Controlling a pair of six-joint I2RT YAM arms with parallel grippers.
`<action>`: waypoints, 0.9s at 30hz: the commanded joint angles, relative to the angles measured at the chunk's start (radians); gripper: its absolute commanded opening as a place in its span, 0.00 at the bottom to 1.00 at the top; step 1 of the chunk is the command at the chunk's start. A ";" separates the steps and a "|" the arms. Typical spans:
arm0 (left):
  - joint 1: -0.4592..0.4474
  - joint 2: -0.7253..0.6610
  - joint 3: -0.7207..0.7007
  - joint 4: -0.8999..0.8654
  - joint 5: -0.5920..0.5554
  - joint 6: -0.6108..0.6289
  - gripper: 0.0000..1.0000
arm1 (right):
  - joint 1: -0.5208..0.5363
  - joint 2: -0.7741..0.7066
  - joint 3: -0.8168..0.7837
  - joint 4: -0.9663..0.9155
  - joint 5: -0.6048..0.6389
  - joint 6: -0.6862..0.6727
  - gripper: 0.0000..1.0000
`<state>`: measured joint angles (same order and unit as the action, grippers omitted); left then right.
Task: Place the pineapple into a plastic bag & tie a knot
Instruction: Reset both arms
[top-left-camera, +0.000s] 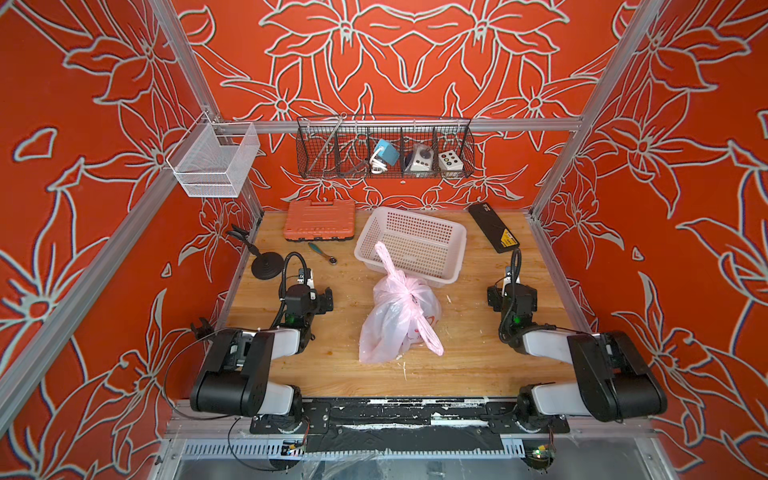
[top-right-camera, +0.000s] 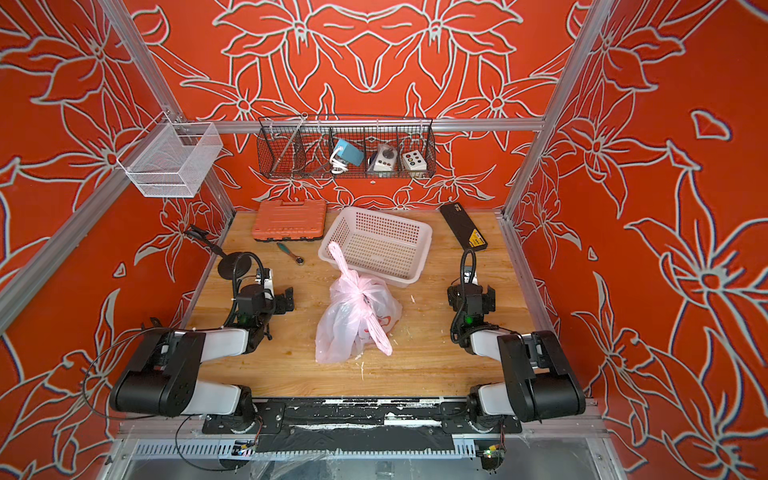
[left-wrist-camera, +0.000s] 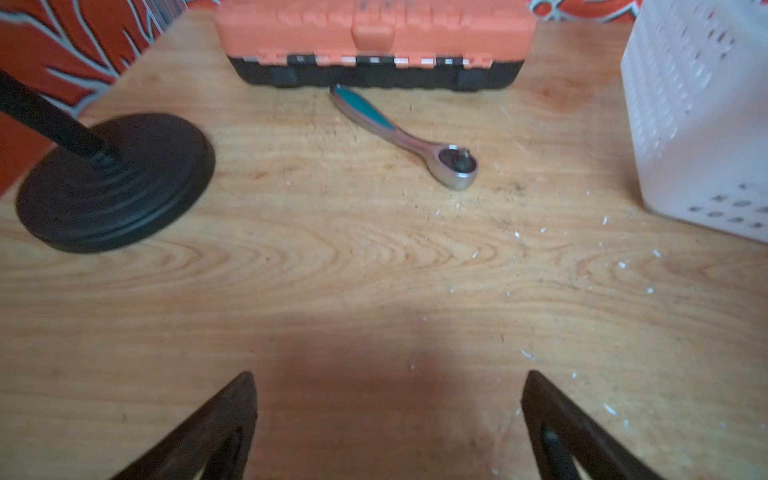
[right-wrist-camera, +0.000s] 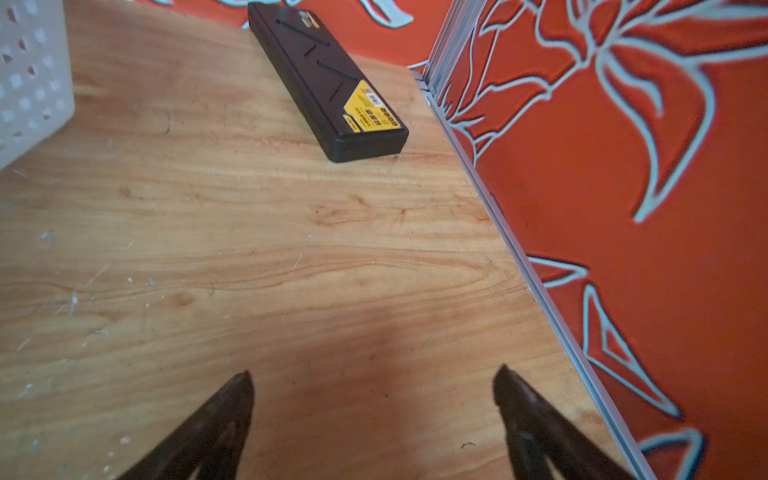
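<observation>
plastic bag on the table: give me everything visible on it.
The plastic bag is thin, translucent pale pink with some red print, bulging around contents too veiled to identify. Its handles are bunched into a tight knot, one loose end sticking up across the white basket rim, the other trailing down its front. It sits mid-table on the wood, just in front of the basket. Neither gripper touches it.

Beside my black left gripper (left-wrist-camera: 388, 419), the thin translucent pale-pink plastic bag (top-left-camera: 390, 328) carries red print on the wood-grain tabletop (top-left-camera: 469, 357). Just behind that bag sits a white perforated plastic basket (top-left-camera: 415, 243). Left of the basket lie an orange-and-black plastic tool case (left-wrist-camera: 374, 45) and a teal-handled silver ratchet wrench (left-wrist-camera: 405, 137); right of it, a long black box with a yellow label (right-wrist-camera: 328, 83).
</observation>
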<state>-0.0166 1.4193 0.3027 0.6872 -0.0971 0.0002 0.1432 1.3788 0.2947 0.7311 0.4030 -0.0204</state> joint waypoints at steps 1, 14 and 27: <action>0.020 0.005 0.004 0.119 0.022 -0.002 0.98 | -0.004 0.043 -0.102 0.311 -0.075 -0.022 0.98; 0.030 -0.003 0.021 0.073 0.034 -0.006 0.98 | -0.048 0.059 0.017 0.130 -0.084 0.034 0.98; 0.029 -0.002 0.020 0.074 0.034 -0.006 0.98 | -0.048 0.053 0.000 0.156 -0.097 0.025 0.98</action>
<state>0.0074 1.4212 0.3065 0.7349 -0.0685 -0.0032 0.0959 1.4498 0.3000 0.8902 0.3168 -0.0067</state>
